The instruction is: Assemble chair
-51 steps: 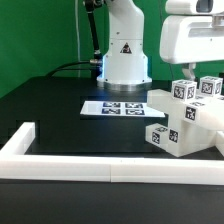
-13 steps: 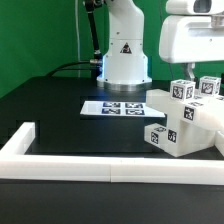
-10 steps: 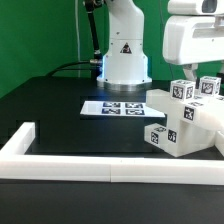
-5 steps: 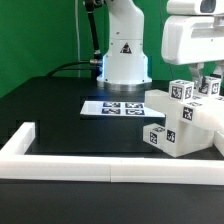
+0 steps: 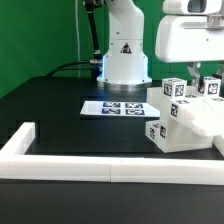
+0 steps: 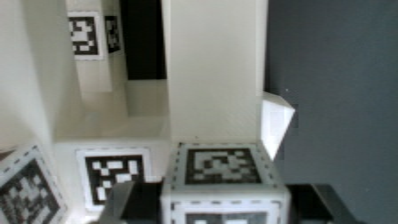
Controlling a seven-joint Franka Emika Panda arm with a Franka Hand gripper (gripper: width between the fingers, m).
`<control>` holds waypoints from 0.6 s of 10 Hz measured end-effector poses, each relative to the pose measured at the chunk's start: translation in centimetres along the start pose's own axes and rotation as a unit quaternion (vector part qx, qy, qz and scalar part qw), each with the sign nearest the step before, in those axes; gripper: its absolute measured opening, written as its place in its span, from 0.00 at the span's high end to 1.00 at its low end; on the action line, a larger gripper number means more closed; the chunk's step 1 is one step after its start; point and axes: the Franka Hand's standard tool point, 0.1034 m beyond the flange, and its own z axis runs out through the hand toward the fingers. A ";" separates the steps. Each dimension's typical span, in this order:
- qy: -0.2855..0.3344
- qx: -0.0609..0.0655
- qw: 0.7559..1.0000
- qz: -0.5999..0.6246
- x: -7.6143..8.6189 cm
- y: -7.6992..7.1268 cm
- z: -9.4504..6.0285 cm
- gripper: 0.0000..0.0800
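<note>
The chair (image 5: 190, 125), a boxy white assembly with square black-and-white tags, stands on the black table at the exterior view's right. My gripper (image 5: 207, 76) hangs over its far upper corner, shut on a tagged upright post (image 5: 210, 88). A second tagged post (image 5: 175, 88) rises beside it. In the wrist view the held post (image 6: 222, 165) fills the gap of the gripper (image 6: 222, 208), with a dark finger (image 6: 317, 205) pressed against each side. More white chair parts with tags (image 6: 89, 35) run on beyond it.
The marker board (image 5: 115, 107) lies flat in front of the robot base (image 5: 125, 55). A long white border rail (image 5: 100, 165) runs along the table's near edge and turns a corner at the exterior view's left (image 5: 20, 135).
The jaws have closed from wide open onto the post. The chair has shifted a little toward the exterior view's left and sits at a slightly different tilt.
</note>
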 end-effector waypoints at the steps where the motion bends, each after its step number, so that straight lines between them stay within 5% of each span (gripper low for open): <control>1: 0.000 0.000 1.000 0.029 0.0 0.0 0.0 0.64; 5: 0.000 0.000 0.997 0.081 0.0 0.0 0.0 0.60; 6: 0.000 0.000 0.997 0.081 0.0 0.0 0.0 0.43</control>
